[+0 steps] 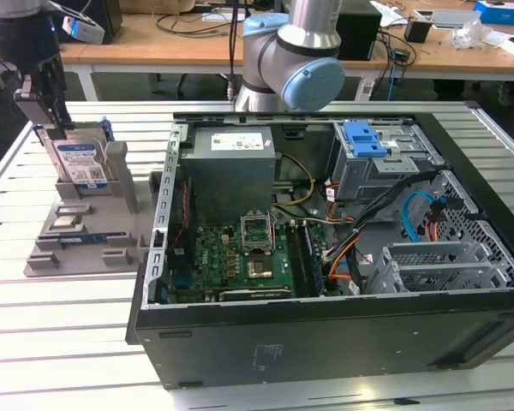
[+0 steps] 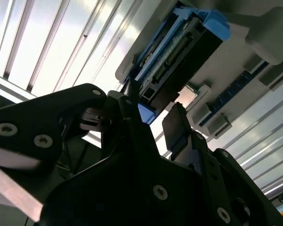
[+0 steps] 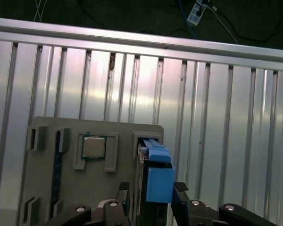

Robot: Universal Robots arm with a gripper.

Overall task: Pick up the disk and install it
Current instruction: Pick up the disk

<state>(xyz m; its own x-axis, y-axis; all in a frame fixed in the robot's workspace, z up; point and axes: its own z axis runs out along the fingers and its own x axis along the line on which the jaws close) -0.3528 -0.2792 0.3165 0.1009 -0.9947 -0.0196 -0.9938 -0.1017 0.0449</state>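
A black metal tool (image 1: 58, 128) hung over the rectangular silver metal disk (image 1: 79, 163), which stood on edge in a matte grey moulded plastic holder (image 1: 86, 240) on the ribbed aluminium tabletop (image 1: 60, 334), beside an open black computer case (image 1: 325, 342). In both wrist views the tool (image 3: 151, 190) (image 2: 153, 115) was open, jaws either side of the disk's (image 3: 158, 181) (image 2: 179, 52) smooth blue plastic bracket.

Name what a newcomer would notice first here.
The open computer case dominates the exterior view's centre and right, motherboard exposed. At that view's left, the disk stands upright in a grey fixture, with the tool at its top edge.
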